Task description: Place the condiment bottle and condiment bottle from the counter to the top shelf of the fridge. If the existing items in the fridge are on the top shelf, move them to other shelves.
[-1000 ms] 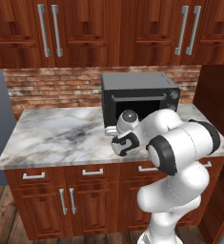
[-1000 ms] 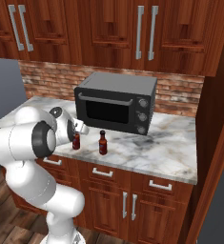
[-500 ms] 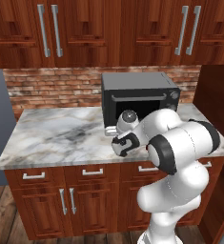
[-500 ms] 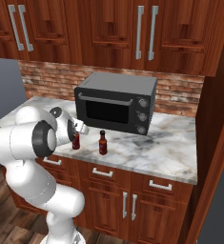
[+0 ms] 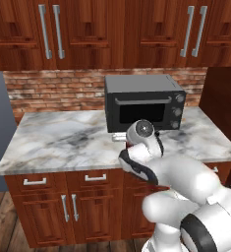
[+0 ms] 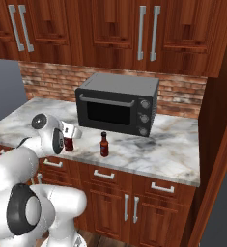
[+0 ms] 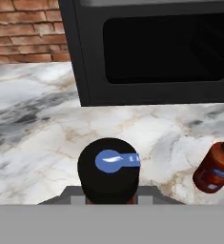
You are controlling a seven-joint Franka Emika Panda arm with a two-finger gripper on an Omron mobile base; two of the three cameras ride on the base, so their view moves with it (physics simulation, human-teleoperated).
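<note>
Two slim dark reddish-brown condiment bottles stand on the marble counter (image 6: pixel 153 154) in front of the oven. My gripper (image 6: pixel 70 136) is shut on the left condiment bottle (image 6: pixel 68 144), reaching it from the counter's front edge. In the hand view its dark cap (image 7: pixel 108 171) with a blue mark sits low in the middle, right at the fingers. The second condiment bottle (image 6: pixel 104 144) stands upright a short way to the right and untouched, and leans into the hand view at the right edge (image 7: pixel 217 167). The fridge and its shelves are out of view.
A black countertop oven (image 6: pixel 117 103) stands just behind the bottles, against the brick wall (image 6: pixel 42 82). Wooden wall cabinets (image 6: pixel 110 29) hang above it. Bare marble (image 5: pixel 63 142) stretches left of the arm. A tall wooden panel (image 6: pixel 216 144) bounds the counter on the right.
The jaws have closed on the left bottle. The arm has moved; the right bottle and the base have stayed where they were.
</note>
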